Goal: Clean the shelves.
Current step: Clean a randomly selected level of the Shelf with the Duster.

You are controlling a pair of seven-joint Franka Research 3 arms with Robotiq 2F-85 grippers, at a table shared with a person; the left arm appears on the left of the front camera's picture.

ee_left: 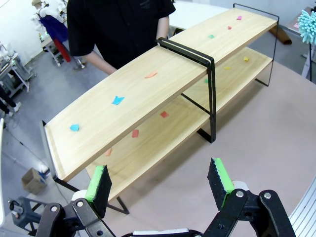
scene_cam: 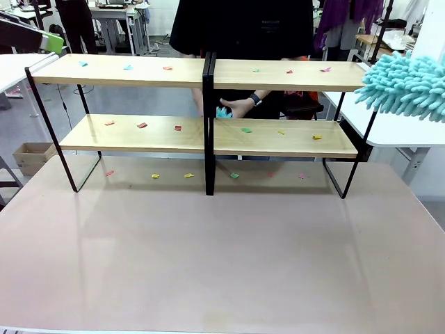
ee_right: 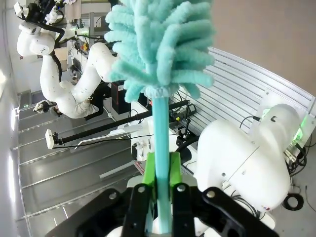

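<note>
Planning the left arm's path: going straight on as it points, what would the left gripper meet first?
Likely the shelves: the open left gripper faces their left unit, with nothing between. Depth is unclear, so it could reach the table just before them.

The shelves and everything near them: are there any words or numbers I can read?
No text here can be read.
Person's black shirt: a tiny pale print on the chest, too small to read.
Light wooden shelves in a black metal frame, small coloured paper scraps, fluffy turquoise duster: no writing.
</note>
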